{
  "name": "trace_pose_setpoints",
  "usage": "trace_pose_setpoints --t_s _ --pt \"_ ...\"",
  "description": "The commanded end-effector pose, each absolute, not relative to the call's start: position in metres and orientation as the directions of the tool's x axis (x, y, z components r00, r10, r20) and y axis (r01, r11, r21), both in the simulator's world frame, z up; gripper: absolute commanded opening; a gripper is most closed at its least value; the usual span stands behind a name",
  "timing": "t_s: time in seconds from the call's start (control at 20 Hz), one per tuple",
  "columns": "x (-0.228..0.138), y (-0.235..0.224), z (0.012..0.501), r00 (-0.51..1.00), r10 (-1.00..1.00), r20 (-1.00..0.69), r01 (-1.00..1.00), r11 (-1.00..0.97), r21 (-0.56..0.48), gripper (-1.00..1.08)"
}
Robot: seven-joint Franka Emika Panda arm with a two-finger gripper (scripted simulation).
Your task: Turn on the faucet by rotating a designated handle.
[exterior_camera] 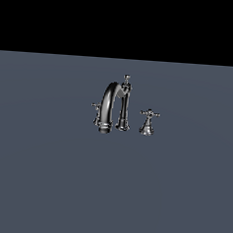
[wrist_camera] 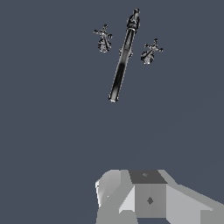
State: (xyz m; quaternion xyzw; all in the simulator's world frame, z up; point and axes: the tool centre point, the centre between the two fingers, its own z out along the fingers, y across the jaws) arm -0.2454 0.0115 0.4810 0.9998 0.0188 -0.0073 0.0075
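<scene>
Gripper (wrist_camera: 148,199) well apart from handle (exterior_camera: 148,121)

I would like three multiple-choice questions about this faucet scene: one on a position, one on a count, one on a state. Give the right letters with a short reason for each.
1. In the exterior view, where does the handle on its own pedestal stand?
A. on that view's right of the spout
B. on that view's left of the spout
C. on top of the tall post

2. How many cross-shaped knobs does the faucet show?
A. one
B. three
C. five

3. What is the gripper doing?
A. turning the handle
B. resting on the spout
C. apart from the faucet, touching nothing

Answers: 1 A, it stands alone on that side. 2 B, two low ones and one atop the post. 3 C, the wrist view shows bare floor between them.
</scene>
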Motion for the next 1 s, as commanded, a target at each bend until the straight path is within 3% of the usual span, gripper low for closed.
trace_pose_setpoints --t_s 0.0,0.05,0.15,0.25,0.3,0.35,0.4,0.45,0.5,0.55,0.65,0.7,0.75,0.8,0.95 --pt "-0.249 0.015 0.484 1.0 0.014 -0.002 0.014 -1.0 -0.003 -0.47" --pt "-0.246 -0.006 0.455 0.997 -0.024 -0.069 -0.026 -0.999 -0.028 -0.22" --pt "-0.234 -0.02 0.43 0.994 -0.07 -0.088 -0.074 -0.996 -0.043 0.06" --pt "-0.225 -0.033 0.398 0.99 -0.061 -0.128 -0.063 -0.998 -0.016 0.14" --pt "-0.23 -0.05 0.374 0.977 -0.128 -0.171 -0.134 -0.991 -0.027 0.1" --pt "-0.218 -0.016 0.372 0.986 -0.048 -0.159 -0.054 -0.998 -0.031 0.03" --pt "-0.212 -0.043 0.353 0.982 -0.07 -0.178 -0.069 -0.998 0.01 -0.14" --pt "-0.197 -0.031 0.348 0.986 0.017 -0.164 0.024 -0.999 0.041 -0.4" --pt "-0.198 -0.025 0.349 0.986 0.028 -0.163 0.036 -0.998 0.045 -0.4" --pt "-0.204 -0.053 0.328 0.98 -0.065 -0.187 -0.06 -0.998 0.035 -0.71" --pt "-0.201 -0.058 0.307 0.977 -0.025 -0.214 -0.017 -0.999 0.037 -0.66" --pt "-0.2 -0.085 0.293 0.973 -0.056 -0.224 -0.048 -0.998 0.041 -0.68" --pt "-0.165 -0.039 0.299 0.984 0.031 -0.177 0.035 -0.999 0.02 -0.64" --pt "-0.167 -0.035 0.302 0.985 0.045 -0.169 0.048 -0.999 0.017 -0.64" --pt "-0.142 -0.072 0.275 0.989 -0.02 -0.145 -0.022 -1.0 -0.016 -0.81"
